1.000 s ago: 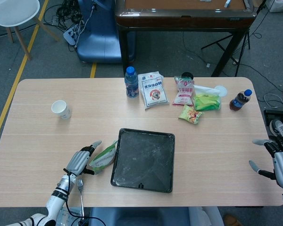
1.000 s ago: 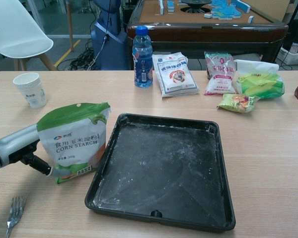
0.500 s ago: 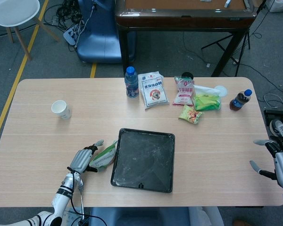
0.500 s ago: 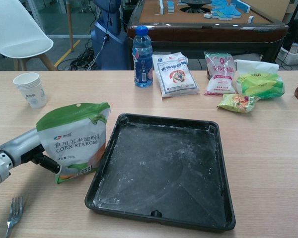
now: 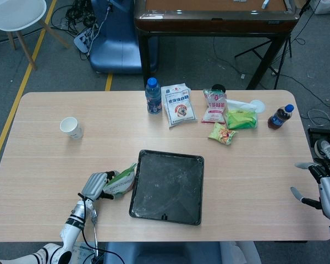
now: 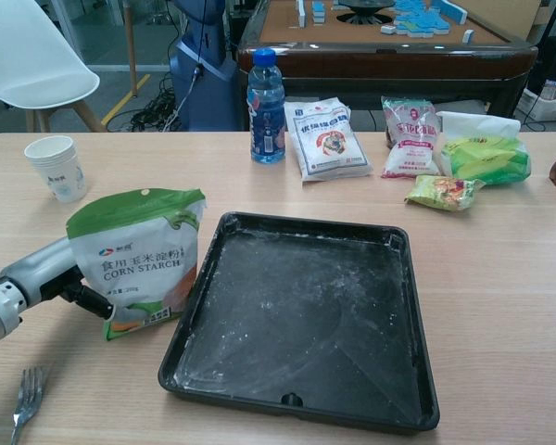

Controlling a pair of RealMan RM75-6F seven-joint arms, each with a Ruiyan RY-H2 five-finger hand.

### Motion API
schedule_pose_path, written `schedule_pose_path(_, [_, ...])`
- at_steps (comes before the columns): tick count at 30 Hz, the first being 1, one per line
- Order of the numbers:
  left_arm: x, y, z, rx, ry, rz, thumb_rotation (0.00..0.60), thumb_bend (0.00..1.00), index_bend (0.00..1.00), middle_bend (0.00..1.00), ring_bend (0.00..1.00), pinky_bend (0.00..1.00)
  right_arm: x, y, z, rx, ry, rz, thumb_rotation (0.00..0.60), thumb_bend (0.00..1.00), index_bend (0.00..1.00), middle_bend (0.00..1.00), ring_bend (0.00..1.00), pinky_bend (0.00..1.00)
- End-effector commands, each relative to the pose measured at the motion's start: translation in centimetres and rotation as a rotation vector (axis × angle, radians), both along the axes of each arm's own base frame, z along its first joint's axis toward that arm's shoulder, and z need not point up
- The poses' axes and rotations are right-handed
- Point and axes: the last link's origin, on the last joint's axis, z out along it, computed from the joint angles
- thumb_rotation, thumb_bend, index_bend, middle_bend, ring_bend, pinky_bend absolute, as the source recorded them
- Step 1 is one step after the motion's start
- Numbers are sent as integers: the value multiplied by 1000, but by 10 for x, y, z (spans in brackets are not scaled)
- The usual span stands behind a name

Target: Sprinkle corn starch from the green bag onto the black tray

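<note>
Green bag (image 6: 141,260) of corn starch stands upright on the table, just left of the black tray (image 6: 301,320), touching its left rim. Left hand (image 5: 96,186) grips the bag's left side. Right hand (image 5: 323,190) idle, fingers spread, well right of tray. Judged step: grasp. Next: lift, tilt over tray.

Over the last second my left hand (image 5: 97,185) has stayed by the bag and begun to close, its fingers no longer stretched out past the top of the green bag (image 6: 140,257) but gathered against the bag's left side. In the chest view the bag has slid a touch to the left with the hand and stands a little more upright beside the black tray (image 6: 301,406). In the head view the bag shows shorter and more tucked behind the hand.
</note>
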Motion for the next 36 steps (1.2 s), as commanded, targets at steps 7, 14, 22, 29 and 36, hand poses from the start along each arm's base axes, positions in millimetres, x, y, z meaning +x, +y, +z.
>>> schedule_pose_path(7, [-4,11,5,2,-22,-77,600,212,532,629,617,624,4,0,0,-9,0,6,600,217,335,362,180,131])
schedule_pose_path(14, [-8,22,27,17,-30,-174,600,266,547,647,629,645,6,0,2,-18,0,7,600,216,335,362,174,132])
schedule_pose_path(22, [7,41,72,33,111,-352,600,285,541,645,624,646,6,-1,0,-14,-5,16,600,216,335,362,174,131])
schedule_pose_path(29, [39,42,92,-44,333,-497,600,322,534,645,622,644,6,-2,-3,-7,-12,27,600,216,335,362,174,132])
schedule_pose_path(36, [74,34,87,-133,525,-616,600,345,516,643,623,643,6,-4,-7,8,-18,42,600,216,335,362,174,131])
